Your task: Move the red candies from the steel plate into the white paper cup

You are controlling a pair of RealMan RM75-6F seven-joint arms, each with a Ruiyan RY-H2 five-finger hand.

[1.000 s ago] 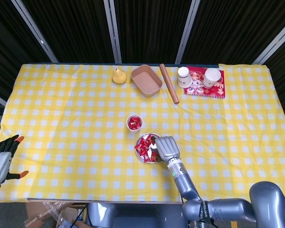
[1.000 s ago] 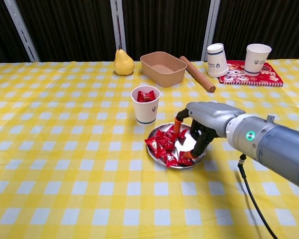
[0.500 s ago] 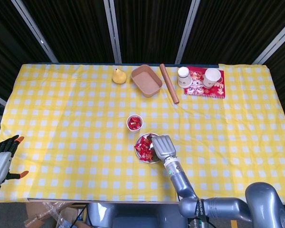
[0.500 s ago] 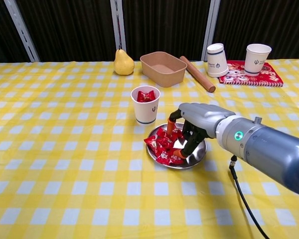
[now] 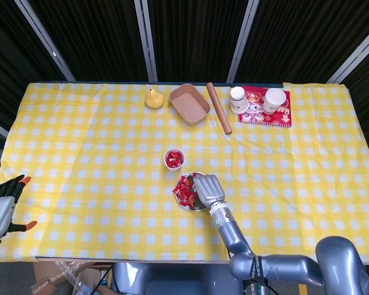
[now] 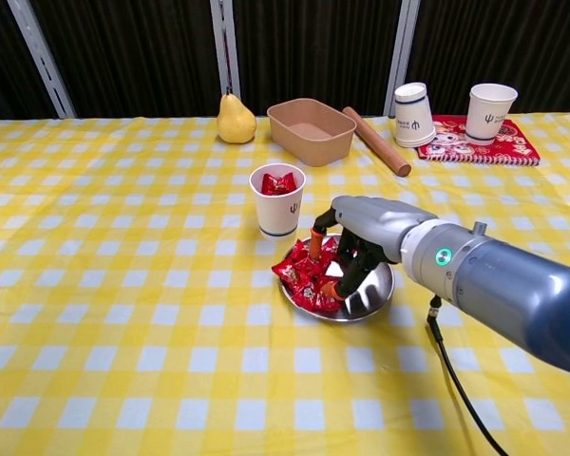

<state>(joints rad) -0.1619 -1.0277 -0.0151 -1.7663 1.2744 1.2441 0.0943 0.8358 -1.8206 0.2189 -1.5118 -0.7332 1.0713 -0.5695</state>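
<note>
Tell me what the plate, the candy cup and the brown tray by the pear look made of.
The plate looks like polished metal: grey and shiny, mirroring the hand's fingers. The cup looks like matte white paper with a rolled rim and small blue print. The tray is matte tan, probably pressed paper pulp or card, though plastic can't be excluded.

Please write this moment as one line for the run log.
right hand: fingers down in red candies on steel plate, grip unclear | left hand: open, fingers over the table's left edge | white paper cup: upright, holds some candies
</note>
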